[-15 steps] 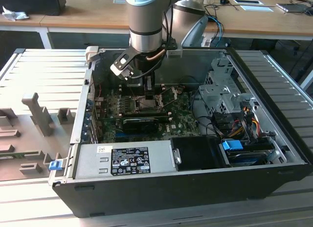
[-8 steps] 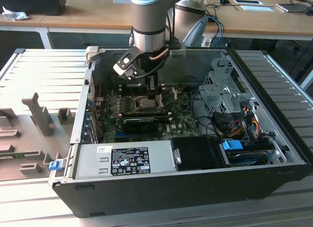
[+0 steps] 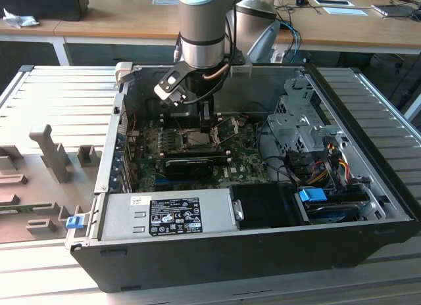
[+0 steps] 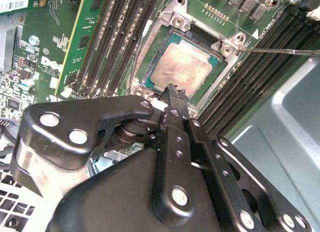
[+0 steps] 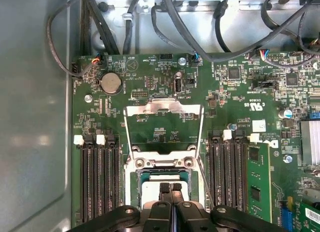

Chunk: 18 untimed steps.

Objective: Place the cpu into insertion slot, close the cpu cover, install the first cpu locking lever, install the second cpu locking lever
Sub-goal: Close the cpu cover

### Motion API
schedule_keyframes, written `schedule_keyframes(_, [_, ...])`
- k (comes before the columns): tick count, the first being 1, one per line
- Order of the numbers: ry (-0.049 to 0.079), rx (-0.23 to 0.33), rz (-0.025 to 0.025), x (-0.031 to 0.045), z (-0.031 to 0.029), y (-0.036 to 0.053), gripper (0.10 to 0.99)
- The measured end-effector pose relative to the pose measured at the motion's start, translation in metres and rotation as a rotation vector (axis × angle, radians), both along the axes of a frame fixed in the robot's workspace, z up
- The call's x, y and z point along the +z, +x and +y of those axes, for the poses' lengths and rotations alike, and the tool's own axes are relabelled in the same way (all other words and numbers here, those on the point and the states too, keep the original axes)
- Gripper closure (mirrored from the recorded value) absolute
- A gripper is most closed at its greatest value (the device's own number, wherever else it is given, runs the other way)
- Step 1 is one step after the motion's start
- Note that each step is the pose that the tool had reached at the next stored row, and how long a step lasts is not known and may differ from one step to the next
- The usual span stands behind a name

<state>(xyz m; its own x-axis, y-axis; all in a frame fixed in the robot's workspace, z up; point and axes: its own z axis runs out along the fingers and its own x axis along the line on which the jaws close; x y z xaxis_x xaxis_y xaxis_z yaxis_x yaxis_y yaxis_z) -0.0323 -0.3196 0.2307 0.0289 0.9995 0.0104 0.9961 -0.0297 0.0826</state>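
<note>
My pincer [image 5: 170, 188] hangs with its fingers pressed together just over the chip [image 4: 182, 67] in its socket [image 4: 149, 52], and the room around it is tight. Rows of memory slots [image 5: 99, 177] flank the socket on both sides, and a green card [image 5: 257, 179] stands beyond one row. The cover plate [image 5: 164, 111] is flipped open past the socket, and a thin lever rod [image 4: 280, 51] juts out by one corner. Beyond the plate, black cables [image 5: 165, 12] drape along the board's edge. In the exterior view the case [image 3: 263, 259] fences me in. The power supply [image 3: 168, 216] and drive cage [image 3: 296, 121] close two sides, so the open way is straight above.
</note>
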Motion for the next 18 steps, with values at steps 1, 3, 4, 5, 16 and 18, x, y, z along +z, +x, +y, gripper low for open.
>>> schedule_keyframes(1, [0.000,0.000,0.0001,0.0006,0.0000,0.0000,0.980])
schedule_keyframes(3, [0.000,0.000,0.0002,0.0018,-0.0001,0.0000,0.980])
schedule_keyframes(4, [0.000,0.000,0.0001,0.0022,0.0000,0.0000,0.980])
schedule_keyframes(5, [-0.001,0.000,0.0003,0.0032,-0.0001,-0.0001,0.980])
schedule_keyframes(16, [-0.001,0.000,0.0003,0.0064,0.0000,0.0066,0.980])
schedule_keyframes(18, [-0.001,0.000,0.0002,0.0082,0.0000,0.0067,0.980])
